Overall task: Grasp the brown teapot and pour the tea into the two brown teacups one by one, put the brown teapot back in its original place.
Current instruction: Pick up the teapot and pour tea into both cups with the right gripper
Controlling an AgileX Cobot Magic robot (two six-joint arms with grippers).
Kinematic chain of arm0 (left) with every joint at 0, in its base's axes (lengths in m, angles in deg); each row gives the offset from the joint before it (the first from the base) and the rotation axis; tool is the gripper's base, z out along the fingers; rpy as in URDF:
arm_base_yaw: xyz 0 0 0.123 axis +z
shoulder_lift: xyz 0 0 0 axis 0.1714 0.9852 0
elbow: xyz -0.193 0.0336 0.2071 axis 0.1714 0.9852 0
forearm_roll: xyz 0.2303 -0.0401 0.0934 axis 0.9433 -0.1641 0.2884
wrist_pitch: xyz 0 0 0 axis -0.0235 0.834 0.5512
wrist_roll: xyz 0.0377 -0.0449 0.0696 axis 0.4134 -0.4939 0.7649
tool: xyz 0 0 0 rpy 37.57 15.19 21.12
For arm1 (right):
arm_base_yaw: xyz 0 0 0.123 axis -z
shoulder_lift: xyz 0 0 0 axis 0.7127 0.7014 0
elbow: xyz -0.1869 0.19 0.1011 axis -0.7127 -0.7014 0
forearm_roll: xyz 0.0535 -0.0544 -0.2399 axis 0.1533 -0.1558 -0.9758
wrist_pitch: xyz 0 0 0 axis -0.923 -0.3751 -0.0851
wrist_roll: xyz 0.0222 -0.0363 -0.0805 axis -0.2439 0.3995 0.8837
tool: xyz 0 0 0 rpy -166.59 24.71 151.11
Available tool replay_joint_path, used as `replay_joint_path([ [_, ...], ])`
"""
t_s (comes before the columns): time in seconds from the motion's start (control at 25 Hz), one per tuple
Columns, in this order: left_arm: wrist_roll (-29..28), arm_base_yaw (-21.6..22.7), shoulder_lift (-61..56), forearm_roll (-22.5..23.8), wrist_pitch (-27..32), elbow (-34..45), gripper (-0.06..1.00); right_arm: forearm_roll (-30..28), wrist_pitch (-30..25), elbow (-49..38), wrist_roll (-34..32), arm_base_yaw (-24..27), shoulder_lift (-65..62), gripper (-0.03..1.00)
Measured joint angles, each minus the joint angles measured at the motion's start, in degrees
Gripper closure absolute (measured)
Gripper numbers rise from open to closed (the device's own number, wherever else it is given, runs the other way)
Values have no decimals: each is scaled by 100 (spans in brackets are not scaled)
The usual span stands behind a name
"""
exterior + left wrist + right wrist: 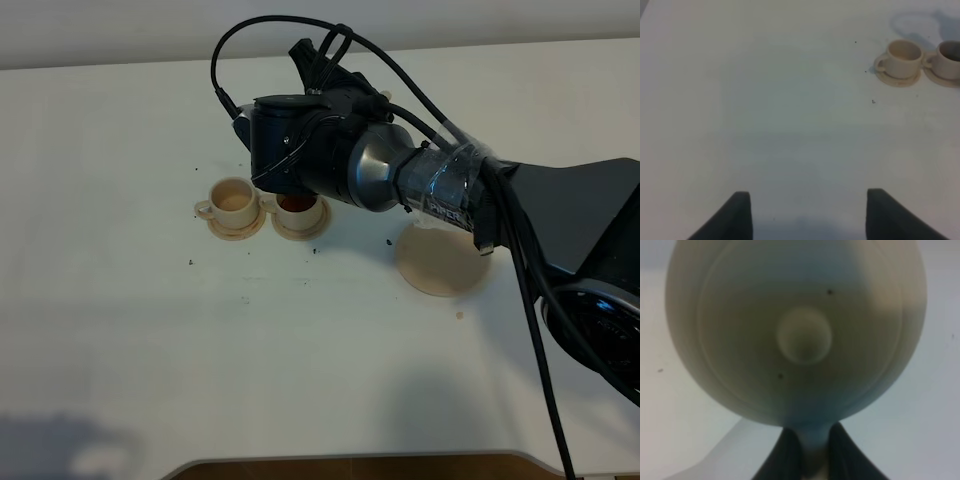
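Now likely pouring: right gripper [810, 452] clamped on brown teapot [795, 335] handle, left gripper [807, 215] wide, empty.
Risk: over-tilt spills tea past the darker teacup [298, 206].

Left teacup [234, 200], right teacup [299, 205] side by side, each on small saucer [237, 227]; wide saucer [437, 265] further right.

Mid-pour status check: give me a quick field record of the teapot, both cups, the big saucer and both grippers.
brown teapot: lifted, its handle in the right gripper
right gripper: shut on the teapot handle, arm above the cups
teacup with dark liquid: on its saucer, partly under the arm
other teacup: on its saucer, inside looks pale
large saucer: nothing on it
left gripper: open, holding nothing, apart from the cups
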Motion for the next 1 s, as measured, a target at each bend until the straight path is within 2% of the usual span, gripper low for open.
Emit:
replay_joint_path([
  [1.0, 0, 0, 0, 0, 0, 0, 44, -185, 210, 0, 485, 0, 0, 85],
])
